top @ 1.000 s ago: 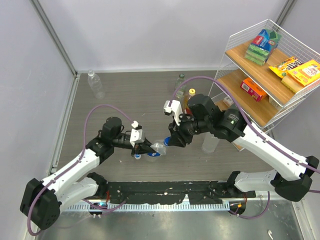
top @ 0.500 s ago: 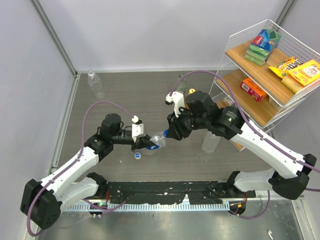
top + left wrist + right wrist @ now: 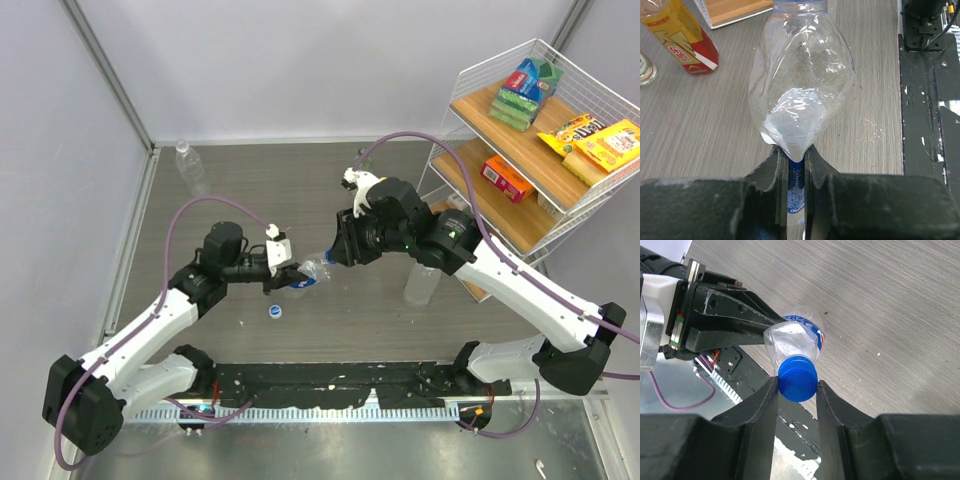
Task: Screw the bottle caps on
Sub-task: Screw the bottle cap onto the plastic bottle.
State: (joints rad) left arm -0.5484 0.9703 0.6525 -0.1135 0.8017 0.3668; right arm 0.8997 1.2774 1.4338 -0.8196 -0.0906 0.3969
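While the crushed clear bottle (image 3: 312,272) hangs in mid-air over the desk (image 3: 250,200), both arms have a piece of it. The left hand (image 3: 290,280) is squeezed nearly closed on the flattened middle. From the left wrist view (image 3: 792,155) you can see its fingers (image 3: 771,165) pinching the plastic flat, with a strip of blue label caught between them and the bottle's body (image 3: 800,85) bulging out ahead, all dented.

At one end, the right hand (image 3: 340,255) is clamped on the blue cap (image 3: 798,378). In the right wrist view (image 3: 797,385) both fingers (image 3: 760,410) press against the cap's sides, and the cap sits right at the bottle's (image 3: 792,340) neck. Can't tell whether it's actually threaded on or just butted up against the mouth. The bottle lies roughly sideways between the two hands, neck toward the right arm.

Other stuff: a loose cap (image 3: 274,311), white with a blue middle, lies on the desk just below the held bottle. One upright clear bottle (image 3: 188,167) stands far back on the left, another clear one (image 3: 420,285) stands beside the right arm. An amber bottle with a red label (image 3: 680,35) shows in the left wrist view. A wire rack (image 3: 530,150) with boxed snacks sits on the right.
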